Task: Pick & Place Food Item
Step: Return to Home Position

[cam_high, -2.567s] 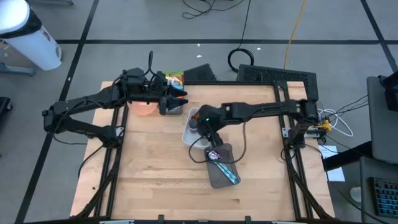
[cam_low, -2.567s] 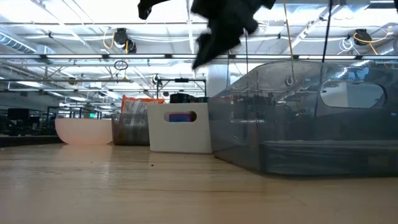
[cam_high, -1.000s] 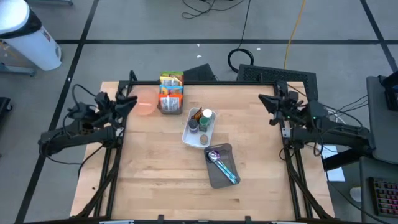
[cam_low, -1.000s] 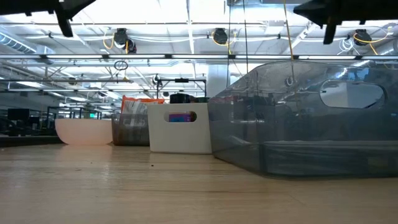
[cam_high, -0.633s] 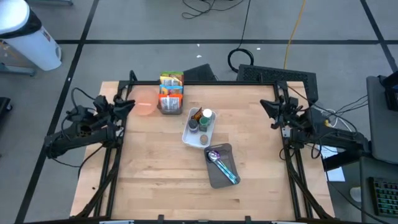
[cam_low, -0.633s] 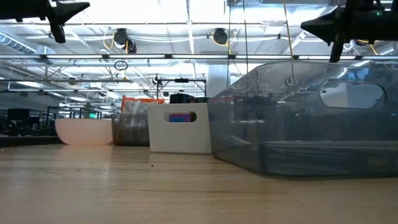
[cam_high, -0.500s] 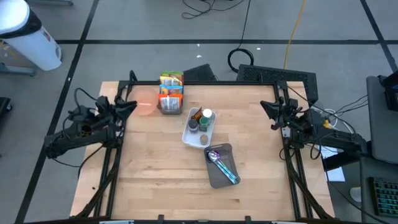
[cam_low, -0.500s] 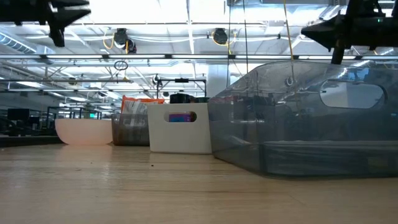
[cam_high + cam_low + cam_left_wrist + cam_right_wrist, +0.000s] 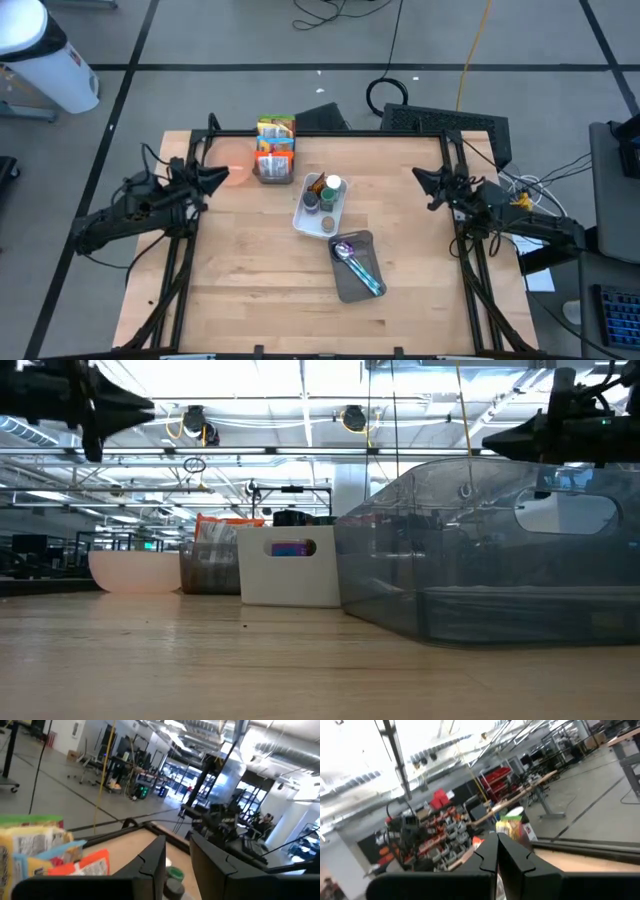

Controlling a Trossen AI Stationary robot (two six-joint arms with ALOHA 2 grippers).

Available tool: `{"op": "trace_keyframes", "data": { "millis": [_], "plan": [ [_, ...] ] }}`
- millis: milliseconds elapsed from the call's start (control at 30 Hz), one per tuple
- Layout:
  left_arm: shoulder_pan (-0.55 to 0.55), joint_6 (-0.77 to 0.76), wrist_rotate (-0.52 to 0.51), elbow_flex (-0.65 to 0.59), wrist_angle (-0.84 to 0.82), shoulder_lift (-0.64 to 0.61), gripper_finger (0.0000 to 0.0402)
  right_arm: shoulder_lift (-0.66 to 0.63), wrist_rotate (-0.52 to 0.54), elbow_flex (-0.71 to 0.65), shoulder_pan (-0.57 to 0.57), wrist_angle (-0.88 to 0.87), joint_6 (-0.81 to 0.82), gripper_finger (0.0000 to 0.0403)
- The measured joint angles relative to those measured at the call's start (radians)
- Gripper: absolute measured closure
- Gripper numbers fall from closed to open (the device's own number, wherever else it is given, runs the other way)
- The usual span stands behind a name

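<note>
Colourful food packets (image 9: 275, 150) stand upright in a holder at the table's far left, next to a pink bowl (image 9: 236, 174). My left gripper (image 9: 218, 176) hangs above the table's left edge beside the bowl, pointing toward the table's middle. It is open, with a narrow gap (image 9: 177, 840) and nothing between the fingers. My right gripper (image 9: 418, 178) hangs above the right edge, pointing inward. It is shut (image 9: 496, 837) on nothing. In the low view both grippers (image 9: 145, 407) (image 9: 490, 442) are high above the tabletop.
A white tray (image 9: 303, 215) with jars sits mid-table. A clear grey bin (image 9: 343, 283) with a spoon lies nearer the front. In the low view the bowl (image 9: 135, 572), the packets (image 9: 212, 560), the white tray (image 9: 290, 565) and the bin (image 9: 490, 550) stand in a row. Bare wood lies in front of them.
Both arms have drawn back to the table's left and right edges. The left gripper has sunk lower, the right has risen, and both have tipped closer to level, still pointing toward the table's middle. No object on the table has moved.
</note>
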Motion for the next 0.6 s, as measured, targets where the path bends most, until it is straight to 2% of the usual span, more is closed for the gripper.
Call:
{"op": "trace_keyframes", "data": {
  "millis": [100,333,600],
  "plan": [
    [0.000,-0.012,-0.016,-0.066,0.078,0.000,0.0309,-0.001,0.007,-0.005,0.000,0.001,-0.004,0.0403],
    [0.000,-0.025,-0.024,-0.283,0.459,0.000,0.0309,0.000,0.005,-0.007,0.000,-0.012,-0.030,0.0403],
    [0.000,-0.025,-0.053,-0.285,0.372,0.007,0.0309,0.002,-0.001,-0.009,0.000,-0.119,-0.067,0.0403]
  ]
}}
